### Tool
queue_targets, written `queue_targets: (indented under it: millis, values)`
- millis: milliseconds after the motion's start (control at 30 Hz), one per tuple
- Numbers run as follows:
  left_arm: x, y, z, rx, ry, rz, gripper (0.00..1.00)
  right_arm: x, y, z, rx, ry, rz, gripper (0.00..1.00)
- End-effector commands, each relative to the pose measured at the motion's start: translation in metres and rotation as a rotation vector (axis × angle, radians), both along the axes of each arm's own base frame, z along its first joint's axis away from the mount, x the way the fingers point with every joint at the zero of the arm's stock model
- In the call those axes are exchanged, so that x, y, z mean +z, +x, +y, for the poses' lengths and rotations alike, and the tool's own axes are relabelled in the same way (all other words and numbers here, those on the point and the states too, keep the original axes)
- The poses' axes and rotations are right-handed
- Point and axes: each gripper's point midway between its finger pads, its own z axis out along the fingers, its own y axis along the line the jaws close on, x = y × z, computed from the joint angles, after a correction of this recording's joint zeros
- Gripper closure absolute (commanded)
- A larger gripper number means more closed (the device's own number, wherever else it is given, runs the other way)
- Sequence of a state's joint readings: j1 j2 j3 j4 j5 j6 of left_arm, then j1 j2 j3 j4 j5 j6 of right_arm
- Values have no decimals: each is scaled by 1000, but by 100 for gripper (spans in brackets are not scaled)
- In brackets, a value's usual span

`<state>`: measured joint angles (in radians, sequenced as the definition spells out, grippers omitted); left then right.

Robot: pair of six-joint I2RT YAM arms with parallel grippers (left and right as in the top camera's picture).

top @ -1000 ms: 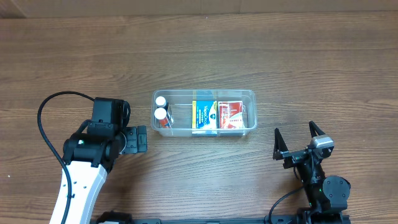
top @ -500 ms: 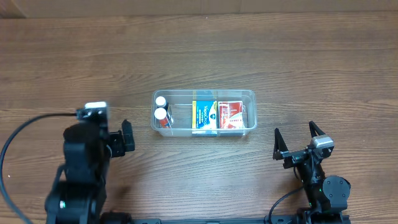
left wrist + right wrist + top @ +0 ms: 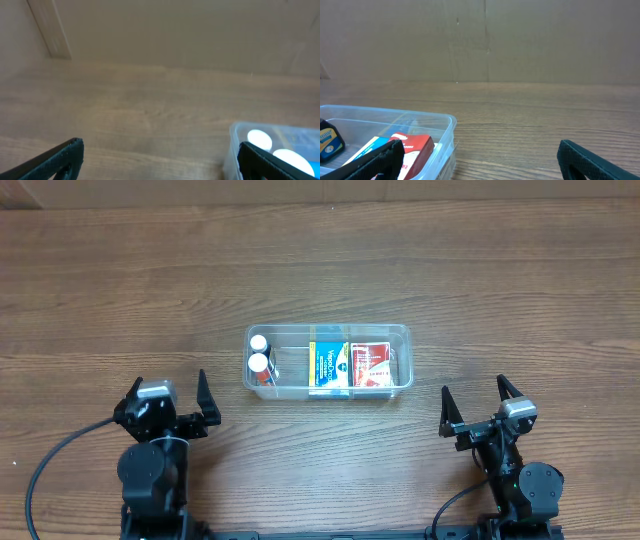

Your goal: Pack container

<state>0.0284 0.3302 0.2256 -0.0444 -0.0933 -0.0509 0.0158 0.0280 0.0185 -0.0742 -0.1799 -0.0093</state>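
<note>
The clear plastic container (image 3: 400,333) sits at the table's middle. It holds two white-capped bottles (image 3: 259,364) at its left end, a blue box (image 3: 329,367) and a red box (image 3: 369,365). My left gripper (image 3: 168,392) is open and empty near the front left, clear of the container. My right gripper (image 3: 474,397) is open and empty at the front right. In the left wrist view (image 3: 157,157) the container's corner (image 3: 235,140) and bottle caps (image 3: 259,139) show at lower right. In the right wrist view (image 3: 480,157) the container (image 3: 447,122) with the red box (image 3: 417,147) lies at lower left.
The wooden table (image 3: 320,260) stretches around the container. A cardboard-coloured wall (image 3: 485,40) stands behind the table.
My left arm has drawn back from beside the container to the front left edge, its gripper now pointing away and open. The right arm has not moved.
</note>
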Motion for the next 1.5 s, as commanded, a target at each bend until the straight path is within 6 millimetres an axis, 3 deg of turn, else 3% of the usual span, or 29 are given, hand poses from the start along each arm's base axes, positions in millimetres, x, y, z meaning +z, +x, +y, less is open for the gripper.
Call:
queue_targets:
  millis: [0,167,333,600,1467]
  values:
    - [-5,-4,4,14,14,-92,0,-1,-1,3,14,-6,-7,0]
    - [-10,-8,8,39,19,-188,0,-1,-1,3,14,-6,-7,0]
    - [-13,-9,9,39,60,-171,0,-1,-1,3,14,-6,-7,0]
    - [-51,-16,4,6,51,-19,0,-1,-1,3,14,-6,-7,0]
    - [-49,-15,0,-15,55,-31,0,-1,-1,3,14,-6,-7,0]
